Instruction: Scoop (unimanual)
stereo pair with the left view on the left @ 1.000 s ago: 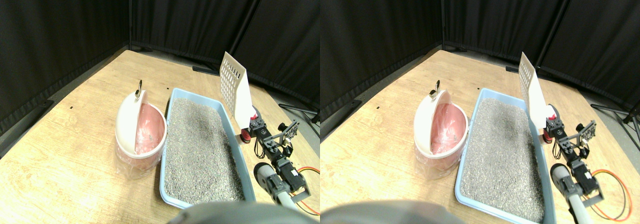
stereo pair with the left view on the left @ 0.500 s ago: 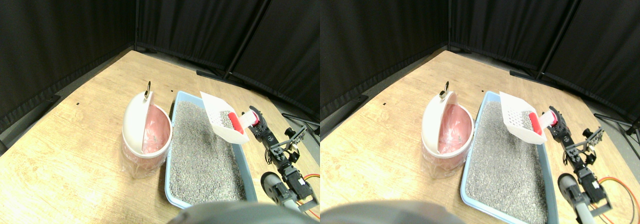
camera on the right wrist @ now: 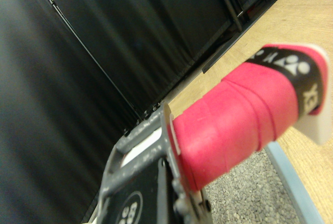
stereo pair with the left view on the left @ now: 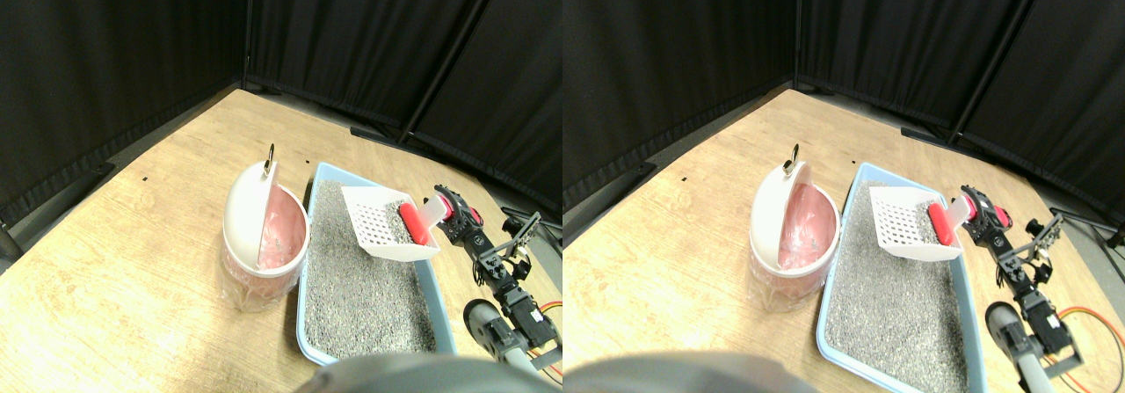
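Note:
A white slotted scoop (stereo pair with the left view on the left: 380, 227) hangs level just above the grey litter (stereo pair with the left view on the left: 360, 287) in the far half of the light-blue tray (stereo pair with the left view on the left: 303, 323), its open mouth turned toward the bin. My right gripper (stereo pair with the left view on the left: 450, 214) is shut on the scoop's red-wrapped handle (camera on the right wrist: 234, 120), which sticks out over the tray's right rim. In the wrist view the handle fills the middle beside the dark jaw frame, with litter (camera on the right wrist: 244, 195) below it. A white bin (stereo pair with the left view on the left: 250, 221) with a pink liner (stereo pair with the left view on the left: 283, 235) stands against the tray's left side, its lid tipped open.
Everything sits on a wooden floor (stereo pair with the left view on the left: 132, 261) closed in by black curtains (stereo pair with the left view on the left: 352, 41). A metal ring (stereo pair with the left view on the left: 271, 153) stands on the bin's lid. An orange cable (stereo pair with the left view on the left: 551, 309) loops on the floor beside my arm at the lower right.
The scoop has swung down from upright at the tray's right side to level over the litter, moving left toward the bin. The camera has shifted too.

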Action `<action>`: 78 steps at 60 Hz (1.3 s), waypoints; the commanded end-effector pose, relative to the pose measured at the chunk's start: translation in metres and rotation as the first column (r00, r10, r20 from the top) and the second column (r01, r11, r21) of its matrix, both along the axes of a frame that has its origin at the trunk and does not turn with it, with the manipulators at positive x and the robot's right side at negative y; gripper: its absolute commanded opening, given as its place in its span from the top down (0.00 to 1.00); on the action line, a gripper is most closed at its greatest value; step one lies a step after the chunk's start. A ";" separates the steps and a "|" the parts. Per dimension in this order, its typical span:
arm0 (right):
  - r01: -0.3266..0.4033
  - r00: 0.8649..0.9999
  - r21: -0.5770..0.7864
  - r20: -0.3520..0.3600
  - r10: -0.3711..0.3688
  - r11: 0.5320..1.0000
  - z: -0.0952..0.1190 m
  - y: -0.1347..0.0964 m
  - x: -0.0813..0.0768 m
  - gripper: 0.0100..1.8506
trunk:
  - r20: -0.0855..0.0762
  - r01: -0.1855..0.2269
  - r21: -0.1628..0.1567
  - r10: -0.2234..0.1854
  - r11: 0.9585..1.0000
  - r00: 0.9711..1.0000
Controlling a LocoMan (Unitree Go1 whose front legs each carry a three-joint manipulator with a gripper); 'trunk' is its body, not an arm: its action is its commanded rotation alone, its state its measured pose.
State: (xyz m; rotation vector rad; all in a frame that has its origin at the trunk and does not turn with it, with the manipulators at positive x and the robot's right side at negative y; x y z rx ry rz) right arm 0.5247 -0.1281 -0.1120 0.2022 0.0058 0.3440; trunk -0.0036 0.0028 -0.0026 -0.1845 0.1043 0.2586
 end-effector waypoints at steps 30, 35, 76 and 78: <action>-0.093 0.984 -0.145 0.139 0.113 0.985 0.017 0.011 0.011 0.98 | -0.012 -0.039 0.004 0.039 0.999 0.999; -0.105 0.982 -0.153 0.139 0.127 0.983 0.019 0.013 0.013 0.98 | -0.013 -0.040 0.004 0.040 0.999 0.999; -0.153 0.983 -0.071 0.096 0.159 0.986 0.016 0.027 0.023 0.98 | -0.016 -0.125 -0.005 0.125 0.992 0.992; -0.155 0.982 -0.073 0.098 0.162 0.985 0.016 0.028 0.023 0.98 | -0.016 -0.128 -0.006 0.128 0.992 0.992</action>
